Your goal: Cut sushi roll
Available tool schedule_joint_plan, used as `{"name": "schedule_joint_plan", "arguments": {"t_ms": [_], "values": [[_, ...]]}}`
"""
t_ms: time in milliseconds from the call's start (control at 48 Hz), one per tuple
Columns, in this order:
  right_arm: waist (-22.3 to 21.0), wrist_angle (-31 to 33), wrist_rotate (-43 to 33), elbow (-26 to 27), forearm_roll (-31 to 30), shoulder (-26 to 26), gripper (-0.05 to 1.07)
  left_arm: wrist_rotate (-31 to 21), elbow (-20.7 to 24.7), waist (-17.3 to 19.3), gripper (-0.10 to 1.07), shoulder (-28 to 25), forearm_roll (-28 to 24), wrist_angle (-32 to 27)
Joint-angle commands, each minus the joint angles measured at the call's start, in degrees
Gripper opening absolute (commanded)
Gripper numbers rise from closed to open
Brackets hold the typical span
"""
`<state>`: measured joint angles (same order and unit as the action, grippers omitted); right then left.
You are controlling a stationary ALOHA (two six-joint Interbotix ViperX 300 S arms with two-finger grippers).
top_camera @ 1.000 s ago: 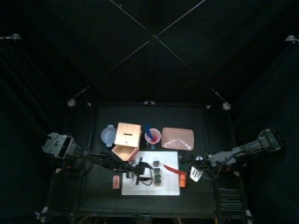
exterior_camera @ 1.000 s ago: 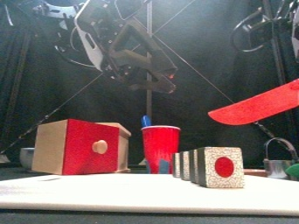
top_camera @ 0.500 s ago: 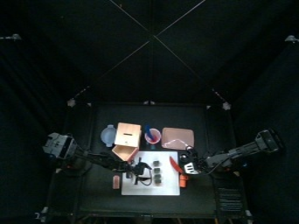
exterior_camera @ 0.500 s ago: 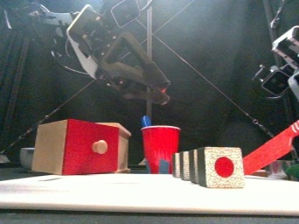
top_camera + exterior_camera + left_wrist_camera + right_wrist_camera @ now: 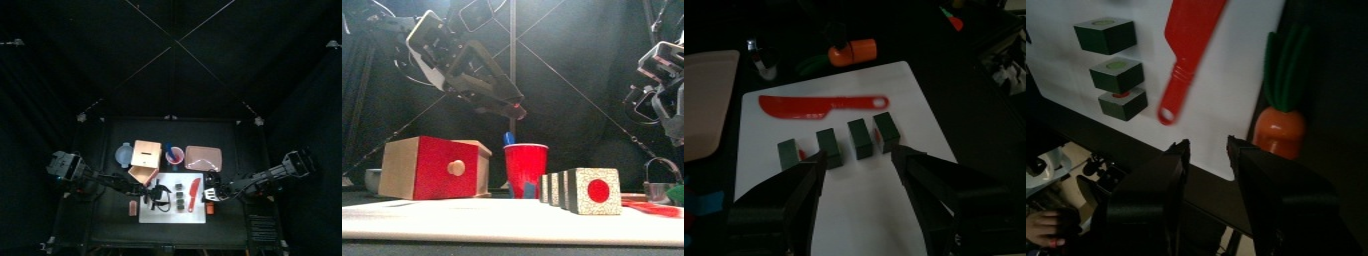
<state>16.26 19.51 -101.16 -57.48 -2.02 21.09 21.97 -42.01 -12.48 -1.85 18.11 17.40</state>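
Note:
The sushi roll (image 5: 842,142) lies cut into several short dark slices in a row on the white board (image 5: 938,130). From the front the slices (image 5: 583,190) stand side by side with a red dot on the end face. A red knife (image 5: 818,105) lies flat on the board beyond them; the right wrist view shows it (image 5: 1189,50) beside the slices (image 5: 1117,72). My left gripper (image 5: 858,180) hovers open above the slices, holding nothing. My right gripper (image 5: 1207,165) is open near the knife's handle end, with nothing between its fingers.
A wooden box with a red face (image 5: 436,167) and a red cup (image 5: 525,170) stand behind the board. A carrot (image 5: 1277,130) lies just off the board's edge by the right gripper. An orange item (image 5: 855,50) sits past the board's far end.
My right gripper brought the red knife down onto the board, opened and let it go. The left arm drew back a little, still open.

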Motion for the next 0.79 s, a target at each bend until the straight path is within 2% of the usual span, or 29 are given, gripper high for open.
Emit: {"name": "schedule_joint_plan", "arguments": {"t_ms": [0,83,229,312,479,562,708,771], "values": [[0.26,0.09,0.62,2.81,-1.58,-0.7,0.74,0.26,0.26,0.35,0.89,1.41,-1.23,0.53],[0.44,0.97,1.67,3.52,-5.1,-0.35,0.74,0.53,0.09,0.53,0.89,2.11,-1.49,0.53],[0.09,1.67,5.01,5.01,-17.31,2.46,0.74,0.53,-1.05,0.53,0.89,4.48,-1.41,0.79],[0.09,1.85,7.21,5.45,-26.46,4.31,0.74,0.53,-2.02,0.53,0.89,5.98,-1.14,1.49],[0.97,1.76,12.57,4.92,-49.92,7.21,0.74,0.53,-5.19,0.53,0.89,9.49,0.35,4.92],[1.14,1.67,13.27,4.31,-57.92,7.21,0.74,0.53,-7.47,0.53,0.89,11.51,1.67,6.59],[1.05,1.67,13.27,3.43,-66.8,7.03,0.74,0.53,-11.34,0.0,0.89,14.68,3.34,9.23],[0.88,1.58,13.27,3.52,-68.2,7.12,0.74,0.53,-12.74,-0.18,0.89,15.38,3.43,10.37]]}}
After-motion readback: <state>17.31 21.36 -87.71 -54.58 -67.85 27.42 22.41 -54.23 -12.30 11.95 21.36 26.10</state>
